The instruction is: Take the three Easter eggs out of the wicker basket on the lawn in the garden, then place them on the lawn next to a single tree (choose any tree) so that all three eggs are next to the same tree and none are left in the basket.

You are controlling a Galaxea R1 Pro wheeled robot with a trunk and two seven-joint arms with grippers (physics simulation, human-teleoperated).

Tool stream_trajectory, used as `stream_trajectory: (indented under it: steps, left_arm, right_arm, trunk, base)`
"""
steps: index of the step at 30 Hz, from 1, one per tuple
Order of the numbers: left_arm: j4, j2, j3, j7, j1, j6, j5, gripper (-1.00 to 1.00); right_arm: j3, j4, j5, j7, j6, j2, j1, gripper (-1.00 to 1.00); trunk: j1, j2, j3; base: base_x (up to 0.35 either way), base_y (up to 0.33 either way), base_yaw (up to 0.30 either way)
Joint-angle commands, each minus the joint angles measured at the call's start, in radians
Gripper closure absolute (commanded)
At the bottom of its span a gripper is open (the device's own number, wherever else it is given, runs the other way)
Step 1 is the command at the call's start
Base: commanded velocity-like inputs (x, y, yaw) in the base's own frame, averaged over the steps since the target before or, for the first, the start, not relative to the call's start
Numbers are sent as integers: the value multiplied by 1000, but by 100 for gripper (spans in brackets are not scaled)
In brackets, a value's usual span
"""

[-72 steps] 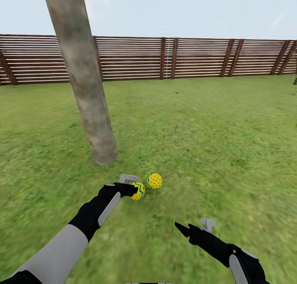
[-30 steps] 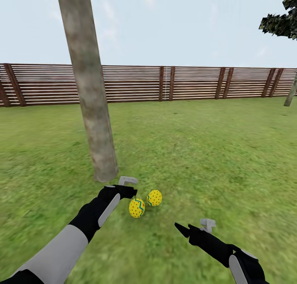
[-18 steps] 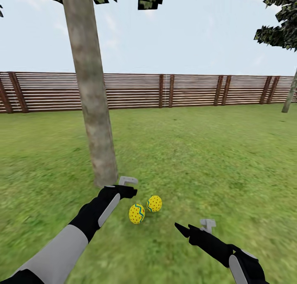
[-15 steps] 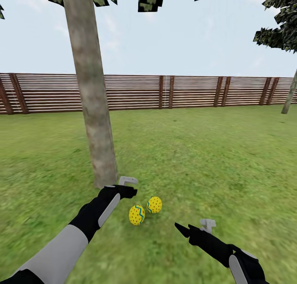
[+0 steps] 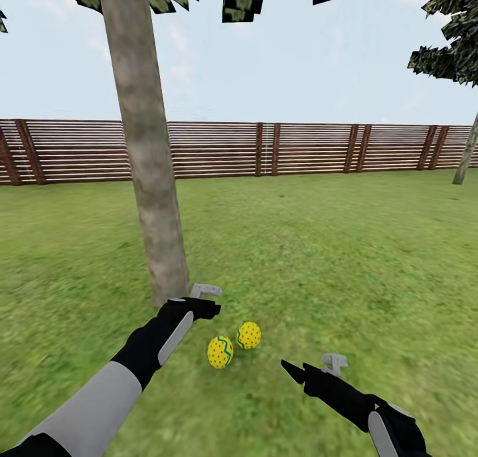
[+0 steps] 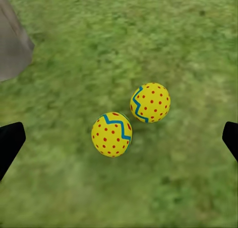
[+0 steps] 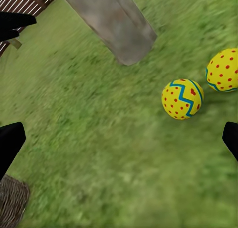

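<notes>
Two Easter eggs (image 5: 234, 343) on lawn (image 5: 345, 258) beside tree (image 5: 149, 171), unmoved; left tool (image 5: 211, 300) released above, right tool (image 5: 312, 368) likewise.

A pale blue sky (image 5: 299, 52) with faint white cloud occupies the upper part of the head view. At the right edge of that view, a second tree stands near the far boundary, with a thin, slightly leaning trunk (image 5: 467, 153) below a dark green leafy crown (image 5: 448, 42).
</notes>
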Motion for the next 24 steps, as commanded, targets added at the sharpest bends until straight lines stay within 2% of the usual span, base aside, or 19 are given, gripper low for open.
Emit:
stream_trajectory:
  steps: [1, 24]
  left_arm:
    - [-1, 0, -3, 9, -1, 3, 10, -100]
    - [-1, 0, -3, 9, -1, 3, 10, -100]
  right_arm:
    - [-1, 0, -6, 1, 8, 0, -1, -100]
    - [-1, 1, -7, 1, 6, -1, -1, -100]
  trunk:
    - [-4, 7, 2]
    - [-92, 168, 74]
  base:
    - [0, 0, 0]
    - [0, 0, 0]
